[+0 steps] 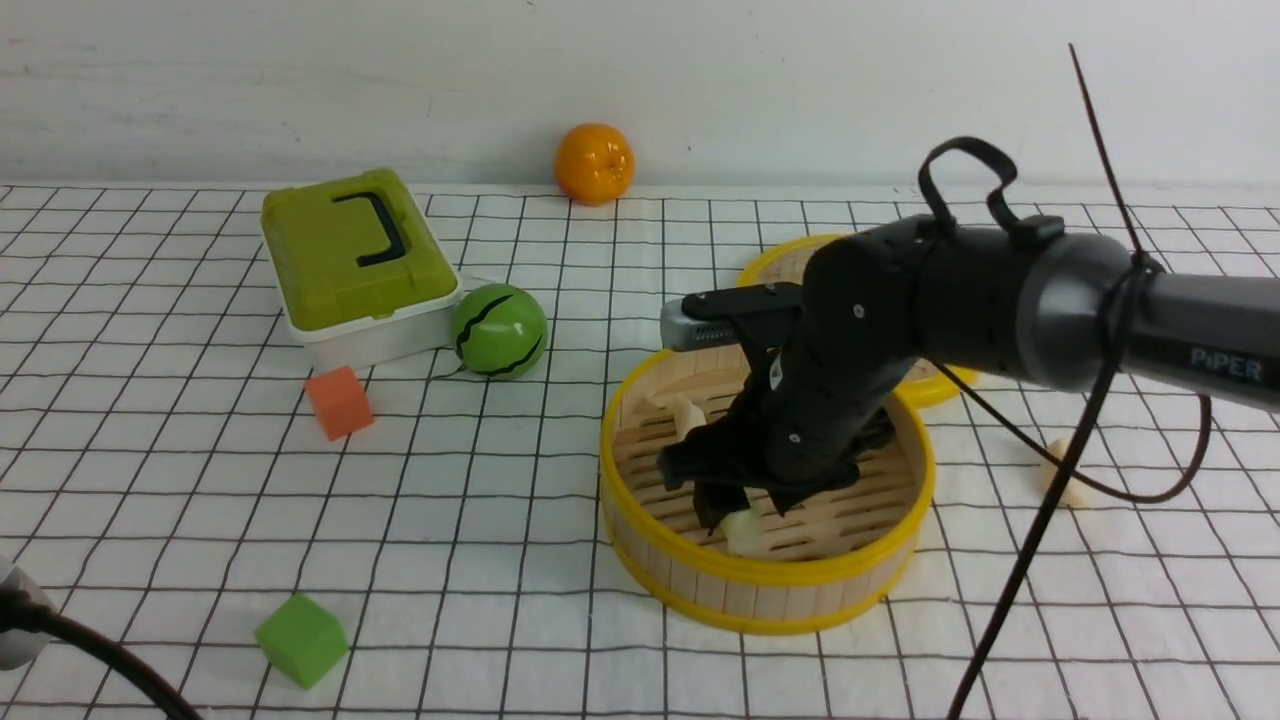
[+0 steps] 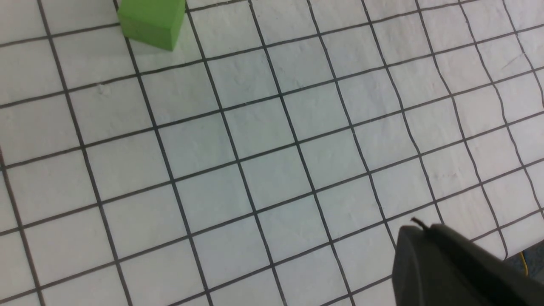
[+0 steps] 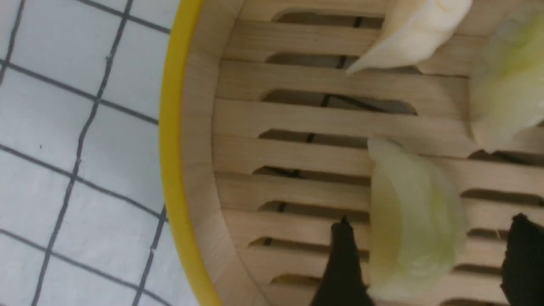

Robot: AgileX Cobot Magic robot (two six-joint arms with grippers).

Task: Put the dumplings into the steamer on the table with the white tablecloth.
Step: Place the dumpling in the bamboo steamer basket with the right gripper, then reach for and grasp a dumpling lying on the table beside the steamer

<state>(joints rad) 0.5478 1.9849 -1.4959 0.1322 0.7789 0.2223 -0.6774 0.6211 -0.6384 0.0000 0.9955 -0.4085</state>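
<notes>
The steamer stands on the white tablecloth, right of centre. My right gripper reaches down inside it. In the right wrist view this gripper is open, and a pale yellow-green dumpling lies on the slats between the fingers, against one finger and apart from the other. Two more dumplings lie further in. The front view shows a dumpling under the gripper, one at the far wall and one on the cloth to the right. My left gripper hovers shut over bare cloth.
A flat woven disc lies behind the steamer. A green lidded box, a green ball and an orange cube sit at the left. An orange is by the wall. A green cube lies near the front left.
</notes>
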